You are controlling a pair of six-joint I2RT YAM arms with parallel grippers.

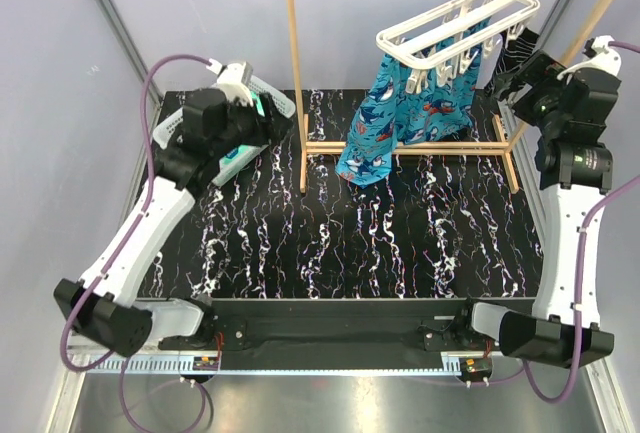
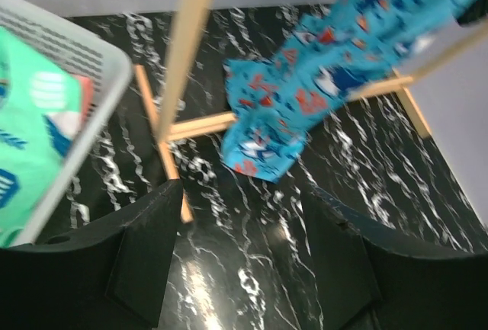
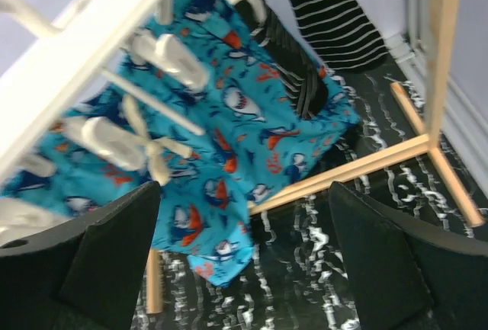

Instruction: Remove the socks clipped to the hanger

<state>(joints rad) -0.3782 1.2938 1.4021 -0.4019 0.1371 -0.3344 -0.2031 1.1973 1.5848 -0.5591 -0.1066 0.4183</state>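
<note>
The white slatted hanger point(image 1: 460, 21) hangs by its hook from the wooden rack's top rail, with its clips dangling. It also fills the upper left of the right wrist view point(image 3: 91, 21). A black-and-white striped sock point(image 1: 517, 51) is clipped at its right end, and shows in the right wrist view point(image 3: 335, 10) beside a second dark striped piece point(image 3: 293, 67). My right gripper point(image 1: 512, 83) is open and empty just right of and below the hanger point(image 3: 244, 261). My left gripper point(image 2: 240, 257) is open and empty beside the basket. A teal-green sock point(image 2: 30, 139) and a coral piece point(image 2: 86, 95) lie in the basket.
A blue shark-print cloth point(image 1: 400, 118) hangs under the hanger down to the rack's foot point(image 2: 305, 94). The wooden rack point(image 1: 293, 73) stands at the back with base bars point(image 1: 400, 149) on the black marbled table. The white mesh basket point(image 1: 278, 103) sits at the back left point(image 2: 84, 139).
</note>
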